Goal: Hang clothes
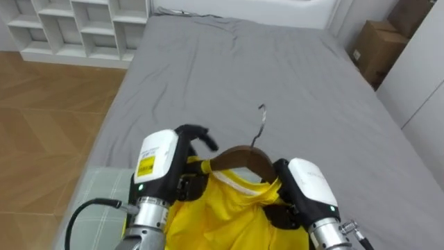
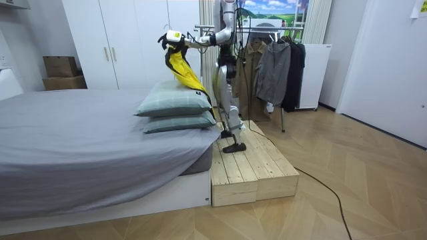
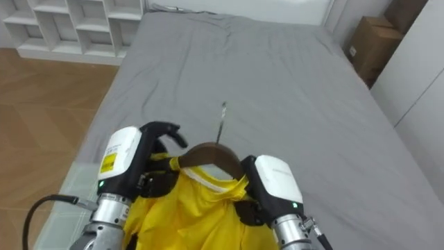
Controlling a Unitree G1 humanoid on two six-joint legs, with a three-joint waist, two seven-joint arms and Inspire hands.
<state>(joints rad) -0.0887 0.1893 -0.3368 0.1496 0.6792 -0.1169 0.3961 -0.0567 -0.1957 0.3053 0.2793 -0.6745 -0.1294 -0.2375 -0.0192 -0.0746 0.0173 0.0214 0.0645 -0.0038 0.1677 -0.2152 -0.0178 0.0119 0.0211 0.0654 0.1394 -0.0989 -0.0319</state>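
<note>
**Over the bed: yellow garment on its hanger, not yet hung**

Item: yellow garment (image 1: 222, 208), dressed on a brown wooden hanger (image 1: 239, 156), was held up in the air over the grey bed (image 1: 277, 69). In the room view it hung down from your hands above the stacked pillows (image 2: 177, 107).

Item: wire hook (image 1: 260, 125) stood free, pointing away from you and touching nothing.

Item: your left hand (image 1: 159, 163) was at the hanger's left shoulder, its dark fingers (image 1: 198, 135) raised above that end.

Item: your right hand (image 1: 309, 184) was at the hanger's right shoulder, back turned to the camera. Its grip could not be told.

Station: you stood on the wooden platform (image 2: 253, 170) at the bedside and faced the bed. The clothes rack (image 2: 267, 40), already loaded with dark coats (image 2: 273, 70), was behind you.

Step in hand, as judged: garment threaded and lifted, the carry to the rack not yet begun.

Next move, as judged:
- You would need to turn on the platform toward the rack without losing either shoulder of the hanger.
- The hook should be kept upright and clear of the cloth.
- A gap on the rail beside the coats has to be found to set the hook over
</note>
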